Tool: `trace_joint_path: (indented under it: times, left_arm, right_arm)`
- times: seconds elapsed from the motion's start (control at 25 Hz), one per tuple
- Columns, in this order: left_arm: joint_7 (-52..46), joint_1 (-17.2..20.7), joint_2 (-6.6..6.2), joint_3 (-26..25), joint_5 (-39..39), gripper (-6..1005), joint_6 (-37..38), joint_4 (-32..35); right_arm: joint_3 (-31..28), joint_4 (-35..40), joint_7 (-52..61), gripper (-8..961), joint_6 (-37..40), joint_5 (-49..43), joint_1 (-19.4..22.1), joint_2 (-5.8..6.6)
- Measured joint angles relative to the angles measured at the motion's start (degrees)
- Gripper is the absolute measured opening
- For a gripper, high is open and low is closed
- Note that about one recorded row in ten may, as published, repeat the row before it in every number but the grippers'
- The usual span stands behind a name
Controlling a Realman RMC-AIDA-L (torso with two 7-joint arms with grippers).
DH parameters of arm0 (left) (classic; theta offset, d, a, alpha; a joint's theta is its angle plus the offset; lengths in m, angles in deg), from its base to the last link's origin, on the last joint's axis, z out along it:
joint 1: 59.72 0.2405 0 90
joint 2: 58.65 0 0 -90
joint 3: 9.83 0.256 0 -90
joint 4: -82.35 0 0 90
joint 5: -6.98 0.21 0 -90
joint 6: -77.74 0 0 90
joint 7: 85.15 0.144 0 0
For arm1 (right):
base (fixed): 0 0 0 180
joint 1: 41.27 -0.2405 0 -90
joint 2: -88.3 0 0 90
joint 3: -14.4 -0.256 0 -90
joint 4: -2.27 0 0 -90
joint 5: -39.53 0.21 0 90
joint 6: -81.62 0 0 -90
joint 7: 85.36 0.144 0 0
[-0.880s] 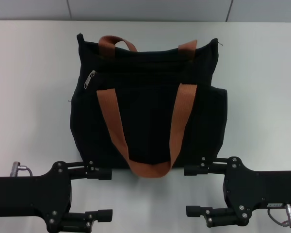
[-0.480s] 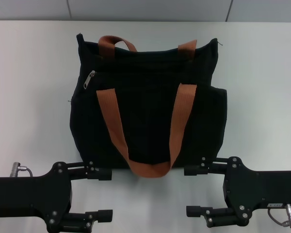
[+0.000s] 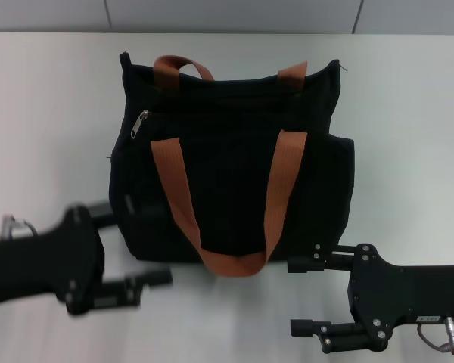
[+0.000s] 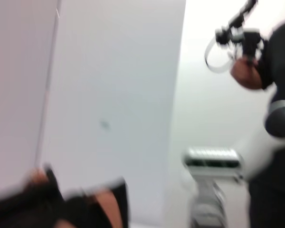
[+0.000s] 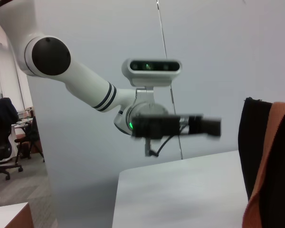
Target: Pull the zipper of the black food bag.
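Note:
The black food bag (image 3: 227, 181) lies flat on the white table with two rust-brown strap handles (image 3: 174, 189). The silver zipper pull (image 3: 140, 123) sits at the left end of the zip line near the bag's upper edge. My left gripper (image 3: 151, 243) is open and motion-blurred at the bag's lower left corner, its upper finger against the bag's edge. My right gripper (image 3: 292, 297) is open and empty just below the bag's lower right corner. The right wrist view shows the bag's edge (image 5: 254, 142) and the left gripper (image 5: 199, 126) farther off. The left wrist view shows a blurred piece of the bag (image 4: 76, 209).
The white table (image 3: 408, 113) extends to both sides of the bag. A grey wall (image 3: 234, 15) runs behind its far edge. The robot's left arm and its wrist camera (image 5: 152, 66) show in the right wrist view.
My left arm has swung up and forward from its rest spot to the bag's lower left corner. The right arm and the bag have not moved.

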Motion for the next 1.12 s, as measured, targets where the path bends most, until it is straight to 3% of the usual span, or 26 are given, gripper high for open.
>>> trace_joint_path:
  times: [0.16,0.2,0.24,0.32,0.36,0.4,0.48,0.56,0.64,0.72,0.88,1.12]
  left_arm:
    - [0.00,0.00,0.00,0.00,0.00,692,0.00,0.00]
    - [2.23,-0.32,1.67,-6.88,-7.13,690,2.19,0.07]
    - [1.64,-0.03,1.82,-7.08,-14.55,687,2.17,-0.22]
    - [1.64,-0.03,1.82,-7.08,-14.55,683,2.17,-0.22]
    - [0.74,0.25,1.87,-7.38,-19.40,680,1.90,-0.42]
    - [-0.80,0.38,1.05,-10.68,-22.67,678,-2.48,-0.45]
    - [-1.12,0.11,-0.04,-11.80,-21.79,673,-6.36,-0.45]
    - [-1.12,0.11,-0.04,-11.80,-21.79,668,-6.36,-0.45]
    - [-1.68,-0.79,-2.40,-11.87,-16.35,664,-14.30,-0.40]
    - [-1.71,-1.46,-2.96,-12.05,-10.88,659,-16.20,-0.01]
    - [-0.85,-2.27,-2.90,-12.06,-5.26,650,-16.67,0.43]
    - [0.94,-4.26,-1.40,-12.03,1.15,636,-20.41,0.75]
  right_arm:
    - [-0.02,0.00,0.23,742,-0.06,0.00,0.04,0.06]
    - [-0.07,0.02,0.32,742,-0.07,0.00,0.14,0.07]
    - [-0.08,0.05,0.35,742,-0.07,0.00,0.17,0.08]
    - [-0.09,0.08,0.36,742,-0.06,0.00,0.23,0.08]
    - [-0.09,0.10,0.36,742,-0.03,0.00,0.26,0.09]
    - [-0.11,0.11,0.37,742,0.07,0.00,0.31,0.09]
    - [-0.13,0.12,0.37,742,0.14,0.00,0.35,0.09]
    - [-0.21,0.20,0.38,742,0.22,0.00,0.42,0.10]
    - [-0.28,0.27,0.39,742,0.32,0.00,0.45,0.14]
    - [-0.32,0.32,0.42,741,0.33,0.00,0.50,0.16]
    - [-0.87,0.37,0.53,741,0.35,0.03,0.49,0.22]
    - [-1.15,0.50,1.29,741,0.37,0.08,0.10,0.29]
